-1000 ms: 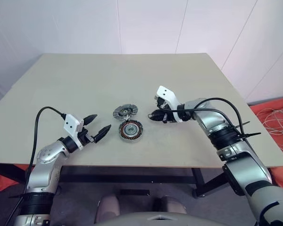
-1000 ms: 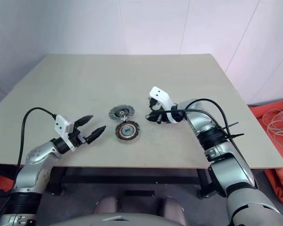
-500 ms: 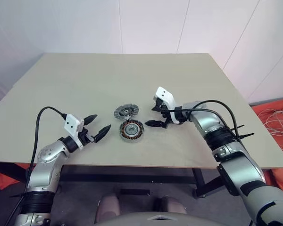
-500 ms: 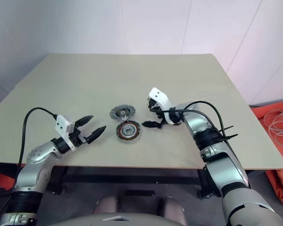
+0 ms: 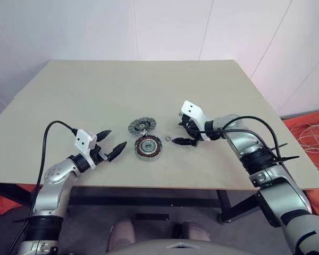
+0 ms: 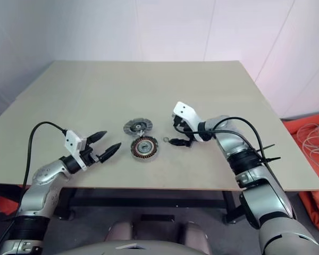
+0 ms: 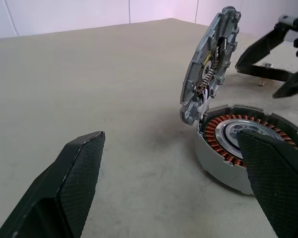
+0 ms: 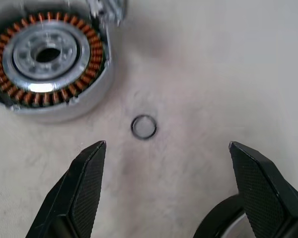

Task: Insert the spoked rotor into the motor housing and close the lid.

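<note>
Right hand (image 5: 182, 137) opened, dropped small ring (image 5: 168, 139) mid-frame; left hand (image 5: 111, 143) open, empty. Lid (image 5: 141, 126) looks stiff: pinch rim.

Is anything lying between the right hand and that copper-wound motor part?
Just a tiny ring, flat on the table between the open right hand and the housing. The lid stands tilted up at the housing's edge, leaving its top uncovered.

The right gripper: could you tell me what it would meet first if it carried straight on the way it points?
Probably the small ring lying on the table, just ahead of the open right gripper; depth is uncertain.
</note>
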